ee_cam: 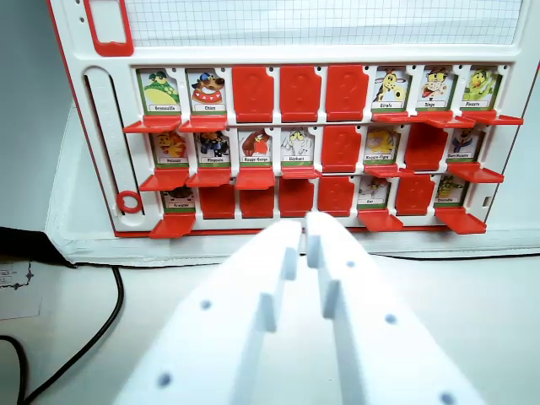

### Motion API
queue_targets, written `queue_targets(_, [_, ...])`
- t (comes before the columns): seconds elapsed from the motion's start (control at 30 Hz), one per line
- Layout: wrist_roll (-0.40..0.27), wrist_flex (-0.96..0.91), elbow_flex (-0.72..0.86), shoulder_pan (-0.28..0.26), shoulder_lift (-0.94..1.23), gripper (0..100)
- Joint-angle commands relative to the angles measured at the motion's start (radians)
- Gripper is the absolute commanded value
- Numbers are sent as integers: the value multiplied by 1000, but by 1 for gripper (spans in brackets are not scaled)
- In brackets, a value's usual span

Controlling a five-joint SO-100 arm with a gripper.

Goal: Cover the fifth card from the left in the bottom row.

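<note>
The white 3D-printed plastic end effector (305,229) fills the bottom middle of the wrist view, its two fingers pressed nearly together with just a thin slit between them and nothing held. The tips sit right in front of the bottom edge of the red-and-white plastic guessing-game board (523,118), which lies on the white worktop (489,321).

The board has three rows of little card slots. In the bottom row, counting from the wrist view's left: one open picture card with its red flap down (178,199), then four slots in a row showing plain red. The fifth bottom-row slot (336,194) is one of those — it shows a solid red cover, no picture visible, and it's just above and slightly to the wrist view's right of the fingertips. Next to it on the right is an open card with a small animal picture (372,191), then another red cover, then one more open card (450,191) at the far end.

The middle row is mostly open cards, with two red ones right of centre. The top row has three red covers in the middle and open cards on both sides.

A black cable (101,325) snakes across the worktop at the lower left, and a bit of printed paper (15,287) pokes in at the left edge.
</note>
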Motion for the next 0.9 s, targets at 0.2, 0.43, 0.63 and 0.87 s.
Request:
queue_targets(0.2, [-35,21,-100,3,81,0])
queue_targets(0.43, [-25,23,-49,6,97,0])
queue_targets(0.63, [-21,20,-41,9,95,0])
queue_targets(0.87, [-21,9,-37,11,91,0])
